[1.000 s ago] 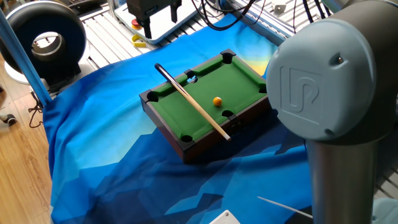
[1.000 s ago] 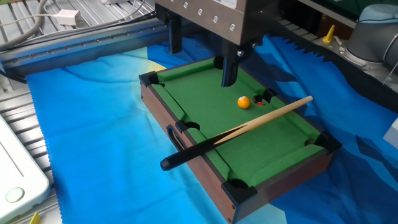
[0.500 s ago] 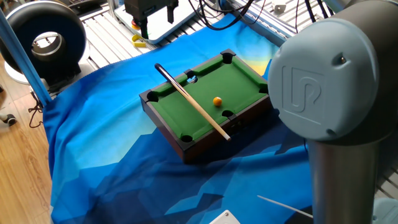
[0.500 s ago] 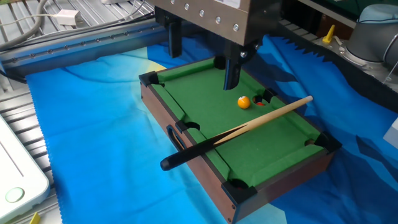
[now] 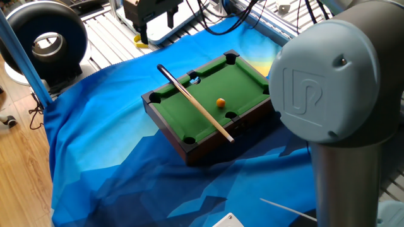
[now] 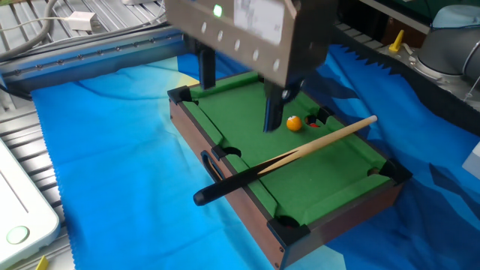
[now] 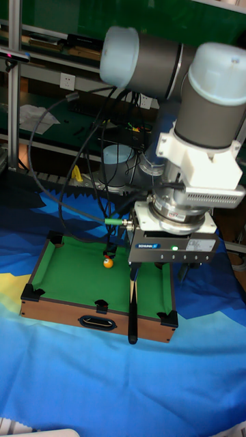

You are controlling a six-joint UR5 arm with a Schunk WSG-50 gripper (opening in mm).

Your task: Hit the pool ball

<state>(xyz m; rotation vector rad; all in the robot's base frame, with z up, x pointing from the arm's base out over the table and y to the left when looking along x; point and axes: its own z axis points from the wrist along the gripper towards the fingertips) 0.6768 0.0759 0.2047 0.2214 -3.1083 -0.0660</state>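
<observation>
The pool ball (image 6: 294, 124) is seen resting on the green felt of the mini pool table (image 6: 225, 135), near a side pocket and just beside the cue (image 6: 300, 154), which is laid diagonally across the rails. The end effector (image 6: 236, 97) is held above the felt with fingers spread and nothing gripped; the fingers are still well above the ball. The cue is untouched. Contact is not yet made, as judged here.

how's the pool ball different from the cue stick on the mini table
The pool ball is a small glossy orange sphere; the cue stick is long, thin, pale wood with a black end. The ball sits on the green felt; the cue lies across the table, its black end overhanging the rail. Neither is held.
</observation>
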